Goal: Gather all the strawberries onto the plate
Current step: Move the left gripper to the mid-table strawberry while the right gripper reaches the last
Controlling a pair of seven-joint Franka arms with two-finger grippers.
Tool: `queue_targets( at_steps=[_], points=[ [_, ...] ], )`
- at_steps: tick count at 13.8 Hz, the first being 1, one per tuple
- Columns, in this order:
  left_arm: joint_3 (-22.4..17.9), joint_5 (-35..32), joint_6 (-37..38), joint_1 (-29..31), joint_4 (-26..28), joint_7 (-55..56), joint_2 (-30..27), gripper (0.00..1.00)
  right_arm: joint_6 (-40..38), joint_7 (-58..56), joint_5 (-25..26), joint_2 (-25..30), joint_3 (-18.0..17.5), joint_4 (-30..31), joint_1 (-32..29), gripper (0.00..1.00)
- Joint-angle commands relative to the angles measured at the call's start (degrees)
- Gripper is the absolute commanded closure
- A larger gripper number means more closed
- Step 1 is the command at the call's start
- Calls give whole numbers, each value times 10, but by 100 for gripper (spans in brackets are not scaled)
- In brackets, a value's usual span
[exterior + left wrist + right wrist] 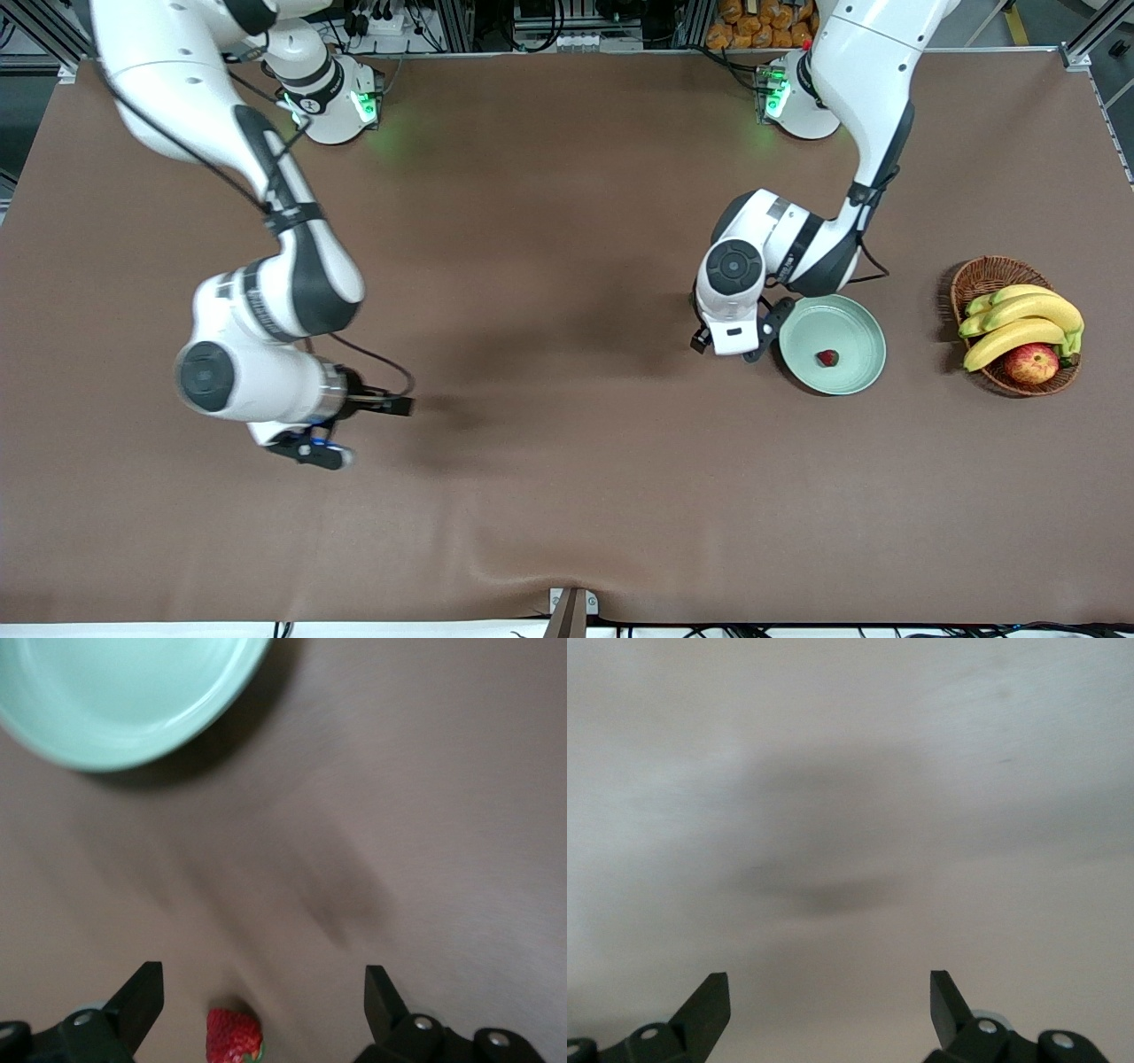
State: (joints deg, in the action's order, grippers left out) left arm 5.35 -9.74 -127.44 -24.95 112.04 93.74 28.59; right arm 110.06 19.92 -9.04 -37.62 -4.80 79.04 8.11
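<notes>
Strawberry [827, 358] (red, tiny) lies in mint plate [855, 377]

A robotics lab: two white Franka arms bolted to a brown-covered worktop [549, 266], aluminium framing [461, 22] and cables [540, 18] along its edge nearest the arms' bases.

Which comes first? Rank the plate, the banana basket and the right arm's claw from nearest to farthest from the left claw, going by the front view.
1. Plate, right beside the left claw.
2. Basket, at the left arm's end of the table.
3. Right claw, toward the right arm's end.
</notes>
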Motion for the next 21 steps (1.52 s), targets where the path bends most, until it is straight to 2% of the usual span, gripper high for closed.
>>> queue_targets(
  at_steps=[1,4,6,7,10,12,15,17,21],
  points=[
    [-3,-5,-2,-13,34,97,-15,0,16,-70,15,61,-12,96,-54,0],
    [11,-5,-27,-15,42,172,-12,0,16,-154,30,76,-12,127,-111,0],
    [17,-5,-77,-13,70,177,-14,0,16,-208,37,71,-12,134,-145,0],
    [17,-5,-100,-12,81,177,-14,0,17,-220,44,71,-12,146,-148,0],
    [17,-5,-107,-11,88,176,-13,0,50,-233,110,78,-12,201,-153,0],
    [17,-5,-106,-11,91,178,-14,0,101,-254,115,79,-12,242,-162,0],
    [18,-5,-107,-12,90,178,-13,23,125,-290,116,75,-12,259,-185,4],
    [18,-5,-107,-13,90,178,-13,43,130,-298,120,70,-12,260,-191,13],
    [17,-9,-107,-16,86,176,-9,91,144,-298,121,59,-12,262,-190,29]
  ],
)
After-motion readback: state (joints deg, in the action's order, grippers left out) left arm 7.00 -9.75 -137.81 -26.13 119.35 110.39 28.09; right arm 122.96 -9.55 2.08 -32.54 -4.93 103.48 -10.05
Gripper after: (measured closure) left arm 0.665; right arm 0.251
